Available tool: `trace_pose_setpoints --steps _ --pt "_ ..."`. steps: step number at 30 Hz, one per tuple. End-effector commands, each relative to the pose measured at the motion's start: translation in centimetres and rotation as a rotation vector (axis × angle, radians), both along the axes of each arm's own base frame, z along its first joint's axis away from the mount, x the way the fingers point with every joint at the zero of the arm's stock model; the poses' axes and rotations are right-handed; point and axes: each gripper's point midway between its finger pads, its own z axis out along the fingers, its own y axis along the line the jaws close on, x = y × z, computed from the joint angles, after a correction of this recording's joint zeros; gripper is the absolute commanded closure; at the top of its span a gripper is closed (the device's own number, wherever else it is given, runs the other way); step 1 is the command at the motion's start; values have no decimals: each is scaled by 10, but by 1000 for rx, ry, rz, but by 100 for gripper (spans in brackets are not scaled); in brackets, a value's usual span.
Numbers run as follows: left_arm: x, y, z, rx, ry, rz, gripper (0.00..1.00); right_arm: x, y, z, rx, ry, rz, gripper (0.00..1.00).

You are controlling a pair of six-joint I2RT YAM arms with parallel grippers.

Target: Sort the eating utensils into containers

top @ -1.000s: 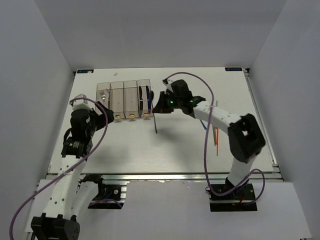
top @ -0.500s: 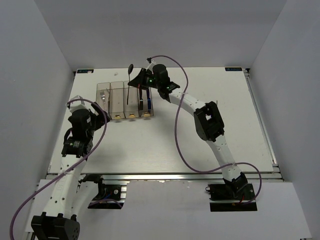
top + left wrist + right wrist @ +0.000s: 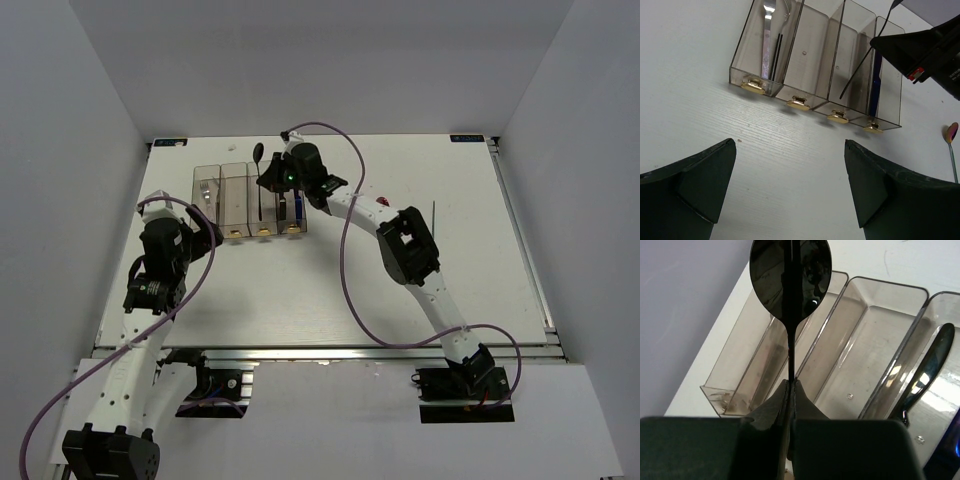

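Note:
The containers (image 3: pixel 234 200) are clear bins joined in a row at the table's back left. My right gripper (image 3: pixel 273 180) hangs over them, shut on the thin handle of a dark spoon (image 3: pixel 259 152). The spoon's bowl (image 3: pixel 790 275) points up, its handle (image 3: pixel 860 65) slanting down over the third bin from the left. The leftmost bin holds a silver fork (image 3: pixel 767 30). The rightmost holds a blue knife (image 3: pixel 876 75) and a black knife (image 3: pixel 927 370). My left gripper (image 3: pixel 790 145) stands open and holds nothing, on the near side of the bins' (image 3: pixel 812 55) gold tabs.
A pink-red-bowled spoon (image 3: pixel 952 132) lies on the table right of the bins, showing in the top view as a small red spot (image 3: pixel 383 201). A thin dark stick (image 3: pixel 434 212) lies farther right. Grey walls close in the table on three sides.
My right arm has swung left from beside the bins to above them, carrying the dark spoon, and is still moving over the third bin. The left arm has stayed still.

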Motion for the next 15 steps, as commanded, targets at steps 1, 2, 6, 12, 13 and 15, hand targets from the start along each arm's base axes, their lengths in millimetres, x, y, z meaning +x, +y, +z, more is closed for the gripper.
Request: trace_pose_setpoints --steps 1,2,6,12,13,15 --pt "0 -4 2 0 -6 -25 2 1 2 31 -10 -113 -29 100" --pt "0 -4 2 1 -6 -26 2 -1 4 32 -14 -117 -28 100" --pt "0 -4 3 1 -11 -26 2 -5 7 38 -9 -123 -29 83" --pt "0 -4 4 -1 -13 -30 2 -8 3 45 -28 -124 -45 65" --pt "-1 -4 4 -1 -15 -30 2 -8 2 45 -33 -125 -47 57" --pt "-1 -5 4 -2 -15 -31 2 -9 0 50 -35 -128 -51 47"
